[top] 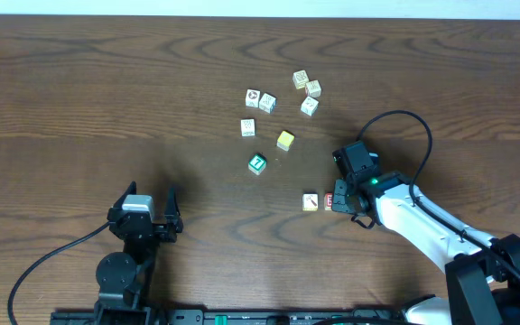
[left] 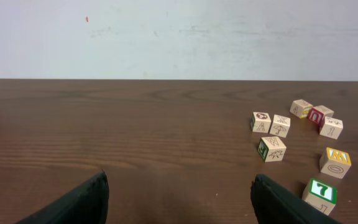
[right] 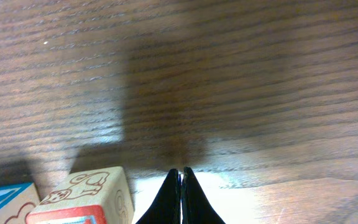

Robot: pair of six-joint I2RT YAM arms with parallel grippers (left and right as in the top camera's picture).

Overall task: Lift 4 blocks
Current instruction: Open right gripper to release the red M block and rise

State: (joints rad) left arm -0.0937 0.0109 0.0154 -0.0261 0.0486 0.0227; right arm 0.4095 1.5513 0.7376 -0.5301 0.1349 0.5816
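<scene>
Ten blocks lie on the table. The green one (top: 257,163) and the yellow one (top: 285,140) sit mid-table, also seen from the left wrist as green (left: 320,195) and yellow (left: 335,162). A pale block (top: 311,201) lies just left of a red block (top: 329,201) by my right gripper (top: 339,203). In the right wrist view that gripper (right: 181,171) is shut on nothing, fingers pressed together just right of the red-topped block (right: 82,196). A blue-marked block (right: 5,204) lies further left. My left gripper (top: 153,194) stands open and empty (left: 179,180), far left of the blocks.
Several cream picture cubes (top: 267,102) cluster at the back centre of the wooden table (top: 79,108), and show at the right in the left wrist view (left: 272,149). A black cable (top: 418,122) loops behind the right arm.
</scene>
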